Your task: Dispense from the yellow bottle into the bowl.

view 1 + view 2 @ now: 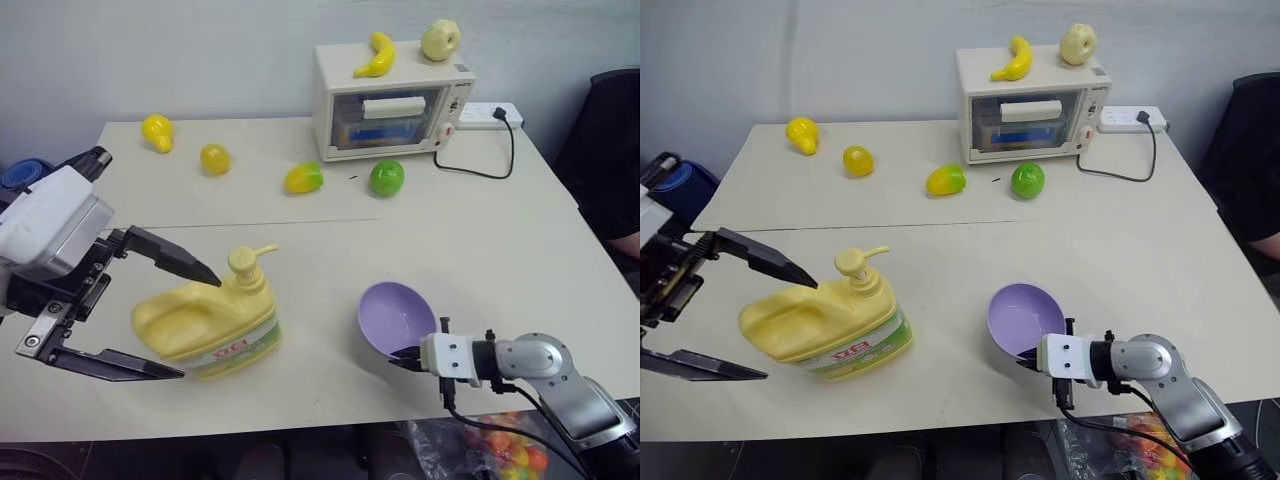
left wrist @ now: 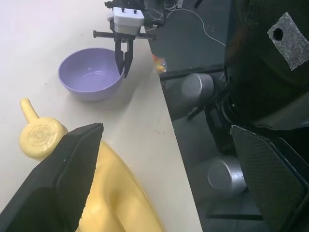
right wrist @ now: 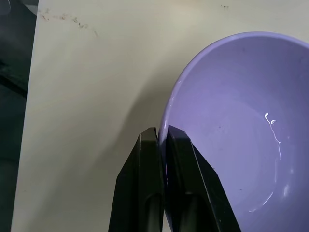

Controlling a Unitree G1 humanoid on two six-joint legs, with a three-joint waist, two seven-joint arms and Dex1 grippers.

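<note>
Right gripper (image 3: 161,133) has its two black fingers pinched on the near rim of the lavender bowl (image 1: 395,312); the right wrist view shows it best, one finger inside the rim, one outside, rim clamped between them; from the head views you only see the fingertips reaching the bowl's near edge. Bowl sits on the cream table (image 1: 480,250), near-right, tipped a bit so its opening faces far and up; inside looks dry w/ a faint glint.

Left gripper (image 1: 165,315) is spread wide, one finger above the yellow pump bottle (image 1: 210,325), by the pump head, the other low on its near-left side; neither finger clearly touches it. Bottle stands near-left, well left of the bowl, pump spout pointing right, label w/ red lettering facing near. Left wrist view shows the pump head from above w/ its spiral top, plus the right gripper on the bowl beyond.

Far side: small white oven (image 1: 390,100) w/ banana (image 1: 377,55) and pale apple (image 1: 440,40) on top; lemon (image 1: 214,158), yellow pear (image 1: 157,131), mango (image 1: 303,178), green apple (image 1: 386,177) on the table; power strip (image 1: 490,115) far right.
</note>
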